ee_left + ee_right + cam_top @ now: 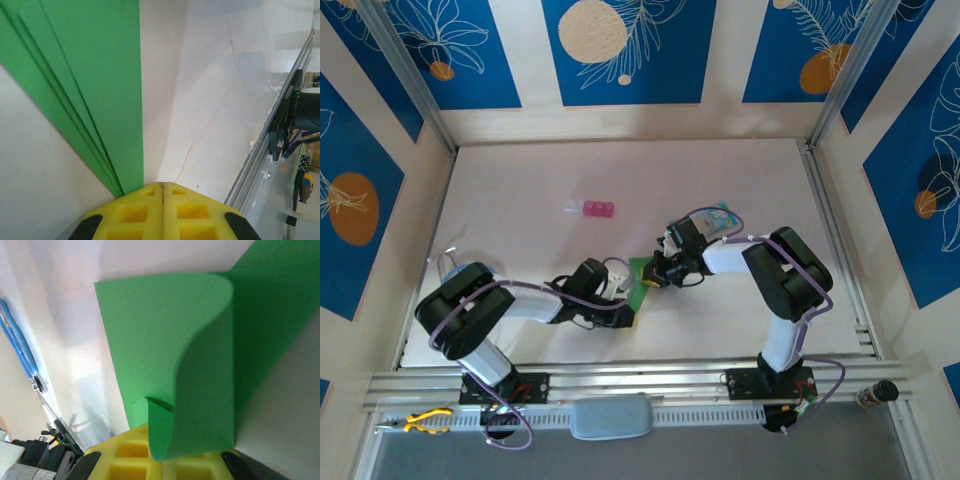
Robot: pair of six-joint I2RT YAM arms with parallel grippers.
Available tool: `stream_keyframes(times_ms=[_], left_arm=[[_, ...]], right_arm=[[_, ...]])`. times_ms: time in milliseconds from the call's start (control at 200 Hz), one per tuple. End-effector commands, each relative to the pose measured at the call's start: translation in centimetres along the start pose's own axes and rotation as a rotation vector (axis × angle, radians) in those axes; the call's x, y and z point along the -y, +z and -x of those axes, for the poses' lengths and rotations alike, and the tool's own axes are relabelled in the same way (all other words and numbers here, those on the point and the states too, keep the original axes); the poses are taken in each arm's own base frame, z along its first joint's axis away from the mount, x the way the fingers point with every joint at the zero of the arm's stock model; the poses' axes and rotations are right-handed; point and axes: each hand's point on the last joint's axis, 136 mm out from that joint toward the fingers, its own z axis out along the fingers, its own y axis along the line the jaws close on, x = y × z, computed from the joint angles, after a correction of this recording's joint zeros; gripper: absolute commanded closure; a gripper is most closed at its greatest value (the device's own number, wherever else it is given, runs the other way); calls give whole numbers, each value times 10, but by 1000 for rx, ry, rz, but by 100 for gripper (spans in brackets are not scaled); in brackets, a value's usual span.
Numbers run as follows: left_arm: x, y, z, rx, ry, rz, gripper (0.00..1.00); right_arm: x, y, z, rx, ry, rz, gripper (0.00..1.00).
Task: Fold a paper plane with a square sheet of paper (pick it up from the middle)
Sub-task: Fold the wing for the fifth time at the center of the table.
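The square sheet of paper (642,272) is bright green and partly folded. It lies on the white table between my two grippers. In the left wrist view the paper (95,75) shows several stacked creased layers narrowing to a point beside my left gripper (163,186). That gripper is almost shut, most likely with the paper in its seam. My right gripper (656,279) is shut at the paper's right side. In the right wrist view a flap of the paper (205,390) curls up and lies over the yellow fingers (125,447), hiding the tips. Whether the flap is pinched cannot be told.
Small pink blocks (590,208) sit farther back on the table. A pale blue packet (722,218) lies behind the right arm. An aluminium rail (650,375) runs along the near edge, with yellow-handled pliers (425,421) below it. Patterned walls enclose the table.
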Motion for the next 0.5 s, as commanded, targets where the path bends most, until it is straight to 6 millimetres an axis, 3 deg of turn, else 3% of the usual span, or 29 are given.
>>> stream_keyframes(times_ms=[0,95,260,490], left_arm=[[-8,-3,-43,-143,-41,13,100],[4,-8,-36,-117,-5,-12,100],[30,-26,1,24,65,-36,100],[27,-33,67,183,42,34,100]], right_arm=[[45,6,-6,1,79,-159,98],[45,6,-6,0,79,-157,98],[42,6,-7,1,84,-150,98],[37,6,-6,1,88,-136,98]])
